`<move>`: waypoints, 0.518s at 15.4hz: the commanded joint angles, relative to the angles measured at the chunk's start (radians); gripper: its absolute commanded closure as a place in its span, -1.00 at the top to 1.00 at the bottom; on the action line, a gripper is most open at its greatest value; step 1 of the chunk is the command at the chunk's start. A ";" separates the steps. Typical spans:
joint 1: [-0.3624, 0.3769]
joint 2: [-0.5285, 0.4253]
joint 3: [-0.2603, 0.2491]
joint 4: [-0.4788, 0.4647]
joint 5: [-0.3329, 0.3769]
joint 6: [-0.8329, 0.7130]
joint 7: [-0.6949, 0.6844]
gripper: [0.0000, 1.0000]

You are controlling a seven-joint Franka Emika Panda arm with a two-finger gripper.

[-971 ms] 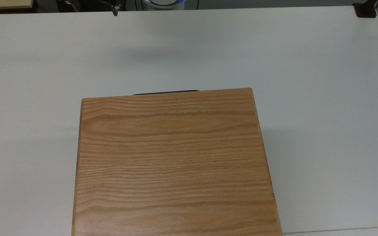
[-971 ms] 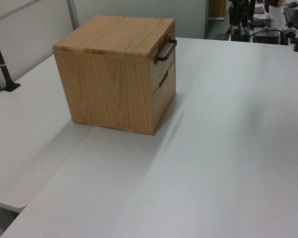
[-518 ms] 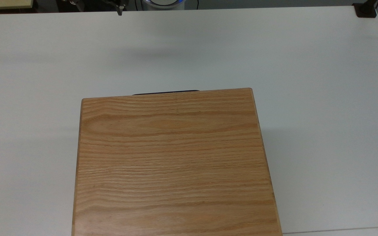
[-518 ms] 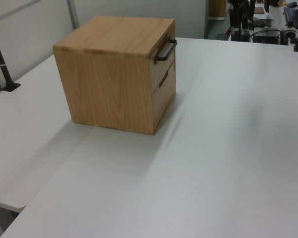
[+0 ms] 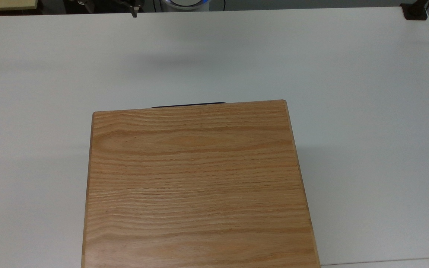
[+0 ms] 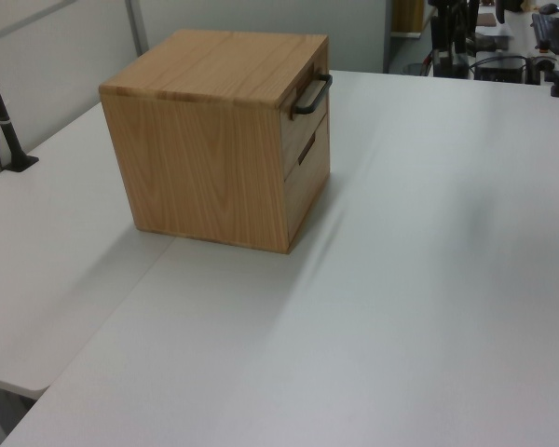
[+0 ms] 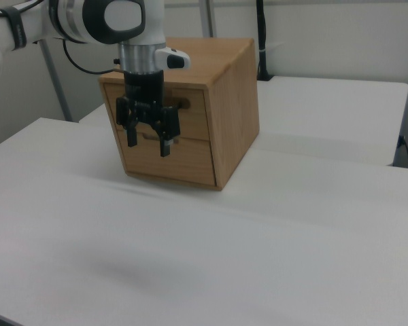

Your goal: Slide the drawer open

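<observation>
white table [image 6: 429, 279]: open-fingered gripper [image 7: 149, 145] hangs well apart from shut drawer [image 6: 303, 116].

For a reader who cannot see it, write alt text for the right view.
A robot gripper, fingers open and pointing down, hangs in front of a wooden cabinet on a white table. The drawer behind it looks closed.

White tables [image 6: 429, 279] stood pushed together under even light; grey partition walls [image 6: 65, 56] and a black pole [image 7: 261, 37] stood behind.
</observation>
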 commanded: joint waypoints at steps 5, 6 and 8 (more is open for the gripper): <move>0.067 0.009 0.001 -0.007 0.014 0.059 0.103 1.00; 0.072 0.009 0.002 -0.010 0.020 0.106 0.147 1.00; 0.079 0.014 0.002 -0.014 0.035 0.168 0.252 1.00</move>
